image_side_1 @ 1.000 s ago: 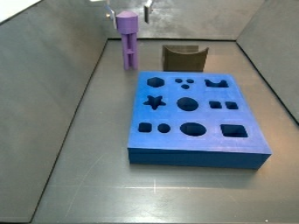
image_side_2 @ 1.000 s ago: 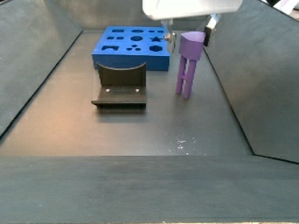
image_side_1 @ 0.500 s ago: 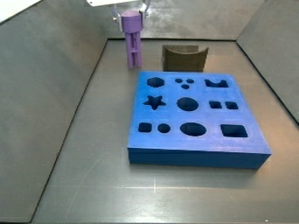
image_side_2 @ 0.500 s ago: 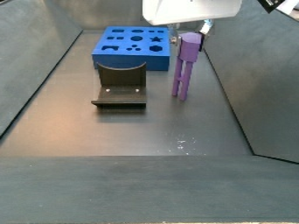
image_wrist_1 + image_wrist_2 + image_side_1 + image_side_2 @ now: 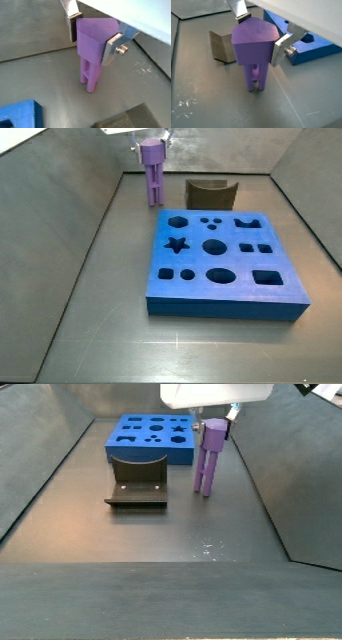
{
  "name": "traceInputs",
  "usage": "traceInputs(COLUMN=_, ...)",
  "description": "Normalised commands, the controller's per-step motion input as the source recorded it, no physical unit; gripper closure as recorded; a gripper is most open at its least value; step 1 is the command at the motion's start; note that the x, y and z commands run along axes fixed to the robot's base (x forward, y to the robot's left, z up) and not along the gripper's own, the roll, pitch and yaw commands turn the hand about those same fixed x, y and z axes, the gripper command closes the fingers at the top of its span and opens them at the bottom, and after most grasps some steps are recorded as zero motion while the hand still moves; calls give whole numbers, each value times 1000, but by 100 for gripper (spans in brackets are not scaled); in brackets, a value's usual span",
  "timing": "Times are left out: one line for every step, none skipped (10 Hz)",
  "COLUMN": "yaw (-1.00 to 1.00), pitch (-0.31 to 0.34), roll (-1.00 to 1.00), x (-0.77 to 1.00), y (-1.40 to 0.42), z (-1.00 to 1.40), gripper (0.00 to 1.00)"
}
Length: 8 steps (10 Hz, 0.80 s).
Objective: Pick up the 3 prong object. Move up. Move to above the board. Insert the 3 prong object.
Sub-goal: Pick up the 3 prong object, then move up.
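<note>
The 3 prong object (image 5: 154,173) is a tall light-purple piece standing upright near the back wall, prongs down. My gripper (image 5: 151,140) is shut on its blocky head. In both wrist views the silver fingers press on two sides of the head (image 5: 90,47) (image 5: 254,47), with the gripper (image 5: 92,39) (image 5: 261,34) around it. The prong tips are at or just above the floor; I cannot tell which. The blue board (image 5: 221,258) lies flat with its cut-out holes up, apart from the piece. It also shows in a side view (image 5: 147,436).
The dark fixture (image 5: 210,194) stands beside the piece and the board, and it also shows in a side view (image 5: 136,486). Grey sloping walls (image 5: 80,188) close in the floor on both sides and at the back.
My gripper, shut on the purple piece, has shifted a little sideways toward the fixture. The board and fixture have not moved.
</note>
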Motion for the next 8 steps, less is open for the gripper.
traceInputs(yaw=0, pitch=0, roll=0, x=0, y=0, z=0, gripper=100)
traceInputs(yaw=0, pitch=0, roll=0, x=0, y=0, z=0, gripper=100)
traceInputs(yaw=0, pitch=0, roll=0, x=0, y=0, z=0, gripper=100)
traceInputs(yaw=0, pitch=0, roll=0, x=0, y=0, z=0, gripper=100)
traceInputs(yaw=0, pitch=0, roll=0, x=0, y=0, z=0, gripper=100)
traceInputs(yaw=0, pitch=0, roll=0, x=0, y=0, z=833, gripper=100)
traceInputs(yaw=-26, pitch=52, roll=4, x=-59, y=26, z=739, gripper=100)
traceInputs(yaw=-30, pitch=60, roll=9, x=-65, y=26, z=633, gripper=100)
